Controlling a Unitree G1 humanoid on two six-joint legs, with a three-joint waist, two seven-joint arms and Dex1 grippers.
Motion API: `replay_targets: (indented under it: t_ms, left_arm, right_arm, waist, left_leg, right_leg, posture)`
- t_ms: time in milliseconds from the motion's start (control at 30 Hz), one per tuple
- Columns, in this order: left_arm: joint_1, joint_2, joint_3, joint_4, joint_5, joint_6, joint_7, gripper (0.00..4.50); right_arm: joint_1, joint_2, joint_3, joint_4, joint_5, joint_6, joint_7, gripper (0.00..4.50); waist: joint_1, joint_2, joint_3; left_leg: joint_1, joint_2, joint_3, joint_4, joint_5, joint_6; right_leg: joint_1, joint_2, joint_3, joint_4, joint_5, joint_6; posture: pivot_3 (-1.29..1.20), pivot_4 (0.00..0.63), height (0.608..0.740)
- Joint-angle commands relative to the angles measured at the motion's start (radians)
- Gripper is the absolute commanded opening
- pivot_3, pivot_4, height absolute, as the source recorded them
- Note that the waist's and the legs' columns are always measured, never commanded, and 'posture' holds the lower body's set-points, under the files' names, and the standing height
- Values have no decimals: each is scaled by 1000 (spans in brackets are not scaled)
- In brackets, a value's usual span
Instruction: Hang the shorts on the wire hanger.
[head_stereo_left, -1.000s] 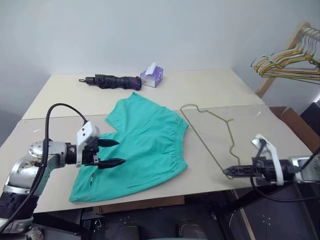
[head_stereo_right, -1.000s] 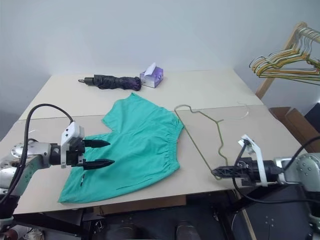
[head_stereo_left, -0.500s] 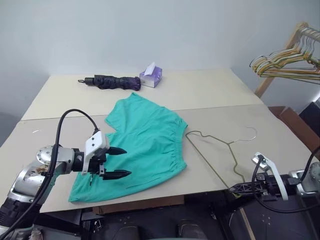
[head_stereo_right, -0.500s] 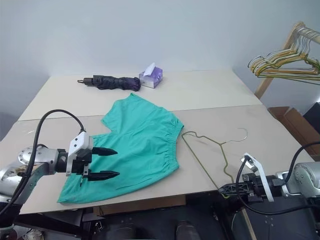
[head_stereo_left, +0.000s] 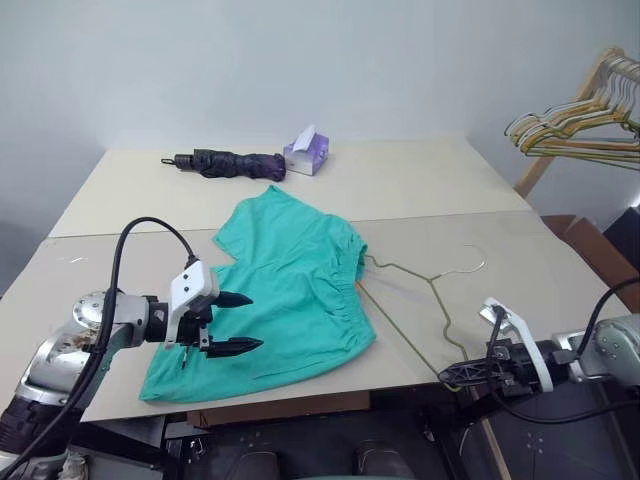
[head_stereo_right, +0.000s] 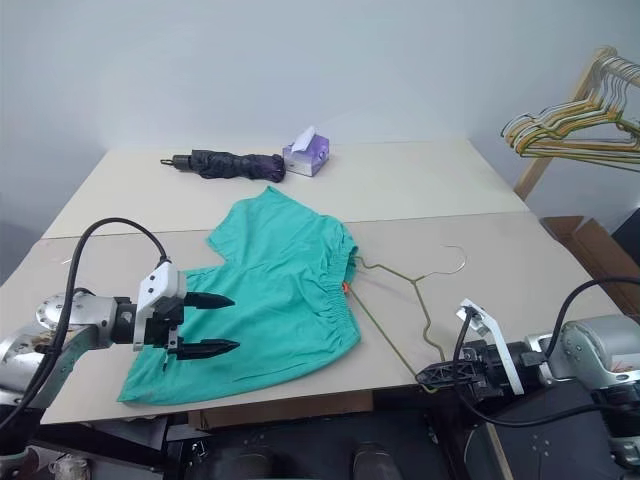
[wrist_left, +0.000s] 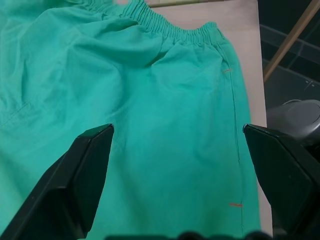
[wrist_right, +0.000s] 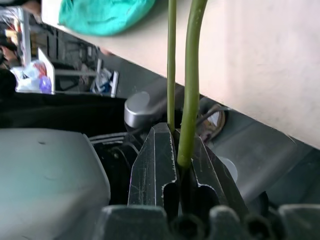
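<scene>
The teal shorts (head_stereo_left: 285, 290) lie flat on the table, waistband toward the right. My left gripper (head_stereo_left: 240, 322) hovers open just over the near leg of the shorts (wrist_left: 165, 110), nothing between its black fingers (wrist_left: 75, 190). The thin wire hanger (head_stereo_left: 430, 290) lies low over the table to the right of the shorts, its far corner against the waistband and its hook (head_stereo_left: 470, 262) pointing away. At the table's front edge my right gripper (head_stereo_left: 455, 375) is shut on the hanger's near corner; the wire (wrist_right: 190, 75) runs out from between its closed jaws.
A folded dark umbrella (head_stereo_left: 225, 162) and a purple tissue box (head_stereo_left: 305, 152) lie at the table's far side. A wooden rack with bunched yellow-green hangers (head_stereo_left: 580, 120) stands at the right. A cardboard box (head_stereo_left: 590, 245) sits beyond the table's right edge.
My right gripper has sunk and moved left with the hanger, which came down from tilted above the table and slid left until its corner met the waistband. The left gripper stays open over the shorts.
</scene>
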Motion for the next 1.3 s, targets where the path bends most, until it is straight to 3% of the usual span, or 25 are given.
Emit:
replay_targets:
  t_ms: [33, 467, 800, 900, 1067, 1300]
  left_arm:
    - [-15, -5, -1, 1, 16, -33, 2, 4479]
    - [-11, -27, -24, 18, 60, -77, 5, 4479]
    - [-1, -42, -16, 28, 75, -91, 11, 4479]
    - [1, -49, -15, 38, 79, -100, 18, 4479]
    - [-30, -62, -15, 64, 75, -117, 10, 4479]
    - [-194, -55, 76, 137, -42, -114, -89, 4479]
  right_arm:
    - [-76, 10, 23, 57, -29, -25, 11, 0]
    - [-297, 66, 275, 320, -219, -155, 166, 0]
    - [-501, 201, 255, 665, -368, -280, 187, 0]
    - [-480, 204, 208, 615, -365, -301, 176, 0]
    - [-346, 202, 114, 340, -334, -420, 164, 0]
    - [-268, 254, 168, 155, -456, -617, 78, 0]
  waist:
    - [-1, 0, 0]
    - [5, 0, 0]
    - [10, 1, 0]
    - [18, 1, 0]
    - [28, 1, 0]
    - [25, 1, 0]
  left_leg:
    - [0, 0, 0, 0, 0, 0]
    - [-1, 0, 0, 0, 0, 0]
    - [-1, 0, 0, 0, 0, 0]
    - [-1, 0, 0, 0, 0, 0]
    - [-1, 0, 0, 0, 0, 0]
    - [-1, 0, 0, 1, 0, 0]
  right_leg:
    - [0, 0, 0, 0, 0, 0]
    - [0, 0, 0, 0, 1, -2]
    - [-1, 0, 0, 1, 2, -3]
    - [-1, 0, 0, 1, 2, -3]
    - [-1, 0, 0, 2, 2, -2]
    - [-1, 0, 0, 3, 2, -2]
  posture:
    - [30, 0, 740]
    - [64, 0, 740]
    - [75, 0, 740]
    - [71, 0, 740]
    - [58, 0, 740]
    - [56, 0, 740]
